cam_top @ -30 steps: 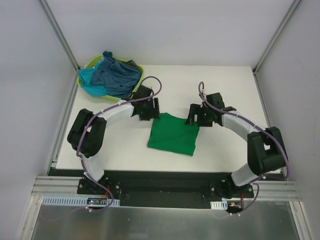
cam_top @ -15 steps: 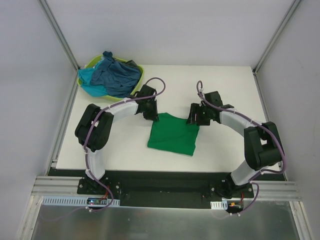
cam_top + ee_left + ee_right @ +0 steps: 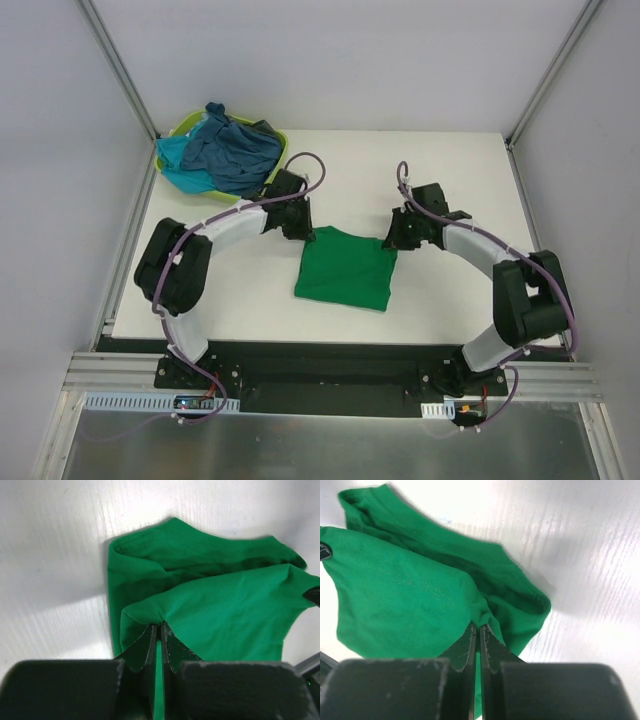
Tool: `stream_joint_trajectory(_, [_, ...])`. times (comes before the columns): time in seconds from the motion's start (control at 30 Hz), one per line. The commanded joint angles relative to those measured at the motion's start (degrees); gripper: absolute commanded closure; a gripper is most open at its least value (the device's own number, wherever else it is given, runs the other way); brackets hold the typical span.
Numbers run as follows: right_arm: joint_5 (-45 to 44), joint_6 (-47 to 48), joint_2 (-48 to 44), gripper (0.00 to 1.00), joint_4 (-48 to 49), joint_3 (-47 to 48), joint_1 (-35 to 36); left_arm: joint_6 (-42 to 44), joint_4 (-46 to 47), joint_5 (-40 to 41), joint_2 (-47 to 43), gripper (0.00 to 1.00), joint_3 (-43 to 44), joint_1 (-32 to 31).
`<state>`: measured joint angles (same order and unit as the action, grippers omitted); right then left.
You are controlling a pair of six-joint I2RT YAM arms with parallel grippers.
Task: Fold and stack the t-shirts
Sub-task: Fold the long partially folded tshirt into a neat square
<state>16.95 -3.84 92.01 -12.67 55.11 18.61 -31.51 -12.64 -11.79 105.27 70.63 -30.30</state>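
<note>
One bright green cloth t-shirt on white surface; my left gripper and right gripper each clamped on a far corner. One lime-green plastic basket of heaped shirts.

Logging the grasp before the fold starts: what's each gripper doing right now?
Left gripper: shut on the green t-shirt.
Right gripper: shut on the same green t-shirt.

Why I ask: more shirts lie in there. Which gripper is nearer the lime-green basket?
Left. The left gripper, shut on the green t-shirt at its far-left corner, sits just off the basket and its near-right rim. The right gripper grips the far-right corner, beyond the shirt.
</note>
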Motion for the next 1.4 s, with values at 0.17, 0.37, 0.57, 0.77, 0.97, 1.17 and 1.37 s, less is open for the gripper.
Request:
stream_joint_trajectory(0.17, [2.30, -1.44, -13.42, 0.99, -1.66, -3.17, -0.24, 2.06, 2.80, -2.71, -11.76, 1.00, -3.83, -0.19])
stream_joint_trajectory(0.37, [0.10, -1.17, -13.18, 0.99, -1.57, -3.96, -1.91, 3.29, 3.24, -1.22, -9.48, 1.00, -0.33, -0.19])
stream_joint_trajectory(0.57, [-0.34, -1.44, -9.05, 0.99, 2.81, -5.10, -4.28, 6.10, 2.80, 1.24, -2.81, 1.00, 4.77, -0.19])
stream_joint_trajectory(0.77, [-0.77, -1.87, 0.52, 0.98, 7.57, -3.35, -5.60, 6.81, 0.17, 4.92, 5.63, 1.00, 10.21, -0.11])
stream_joint_trajectory(0.97, [-3.15, -2.85, 3.27, 0.83, 8.54, -0.45, -6.13, 8.21, -4.58, 9.77, 9.95, 0.75, 16.38, -0.02])
stream_joint_trajectory(1.17, [-4.11, -0.91, -3.13, 0.11, 1.52, 2.63, -5.96, 8.57, -6.43, 11.09, 4.52, 0.30, 16.83, -0.02])
stream_joint_trajectory(1.37, [-2.72, -3.28, -17.27, 0.04, -0.62, -3.24, -6.13, 5.50, -6.52, 11.44, -8.75, 0.01, 7.09, -0.02])
